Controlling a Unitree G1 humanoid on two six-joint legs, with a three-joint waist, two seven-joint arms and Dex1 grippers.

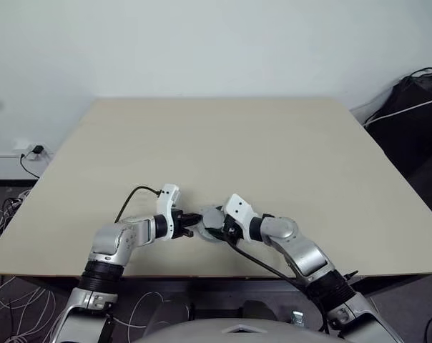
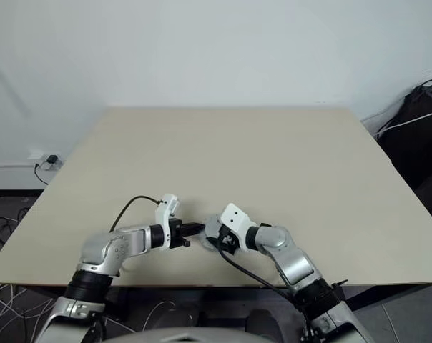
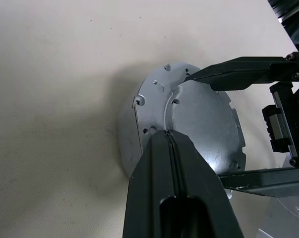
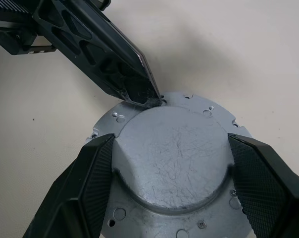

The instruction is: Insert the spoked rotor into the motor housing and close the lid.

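Note:
The lid [image 4: 174, 158], plain grey face outward, sits on the motor housing [image 4: 117, 119], whose flanged rim with small holes shows around it. They rest on the table close to its near edge, between my two hands [image 1: 211, 219]. My right gripper [image 4: 170, 144] holds the lid's raised round part, one finger pressed against each side. My left gripper [image 3: 168, 134] is shut, with its closed tips touching the lid's edge where it meets the flange. The spoked rotor is hidden.
The beige table [image 1: 237, 143] stretches away beyond the parts. A black bag [image 1: 416, 107] with a white cable stands off the table's right side. Cables are at the left on the floor, and a socket is on the wall above.

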